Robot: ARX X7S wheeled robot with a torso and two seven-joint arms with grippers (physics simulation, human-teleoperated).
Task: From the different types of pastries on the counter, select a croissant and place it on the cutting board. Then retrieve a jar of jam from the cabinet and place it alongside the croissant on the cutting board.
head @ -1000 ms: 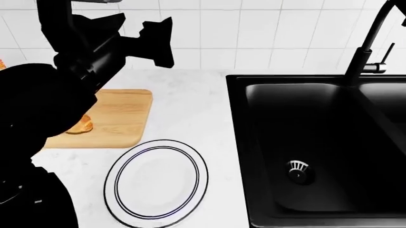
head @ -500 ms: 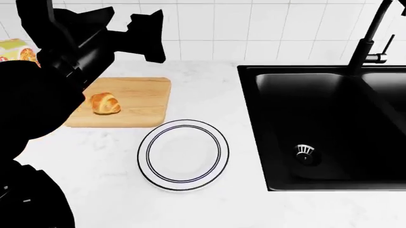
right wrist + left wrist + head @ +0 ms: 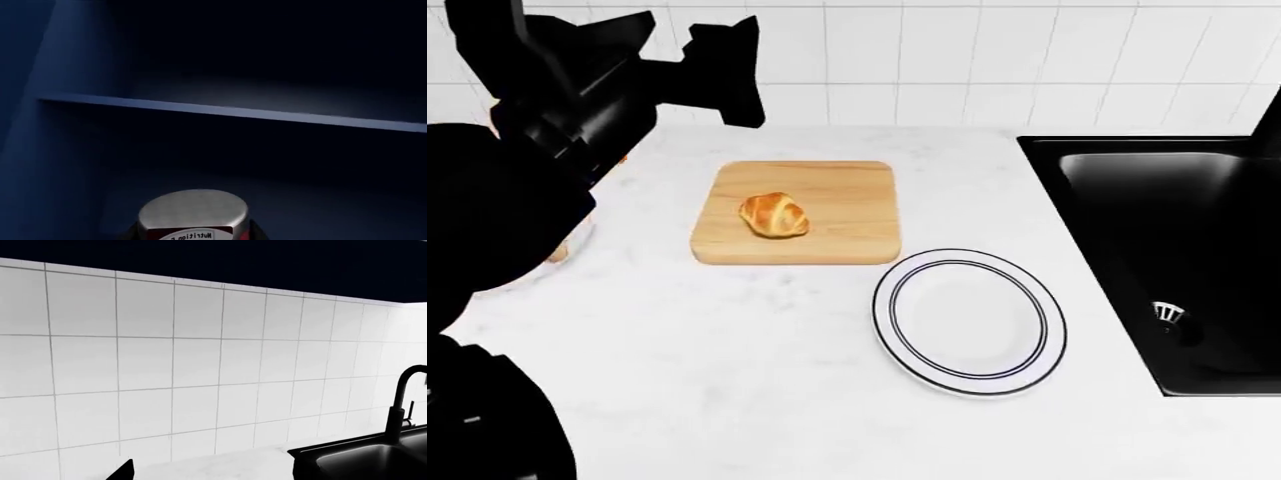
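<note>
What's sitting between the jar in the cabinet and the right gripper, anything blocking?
Nothing visible. In the right wrist view the jar is between the gripper's fingers against the dark cabinet, right at the camera's edge, with nothing in front of it. The gripper's fingertips show at the bottom edge, on either side of the jar.

A golden croissant point(image 3: 774, 215) lies on a light wooden cutting board point(image 3: 854, 215) on a white marble-look counter point(image 3: 734, 340). A round white plate point(image 3: 970, 322) with dark rim lines sits just beside the board's near right corner, and a black sink point(image 3: 1174, 240) is set into the counter at the right. The robot's black left arm point(image 3: 574, 90) fills the left side, raised before a white tiled wall point(image 3: 961, 60).
</note>
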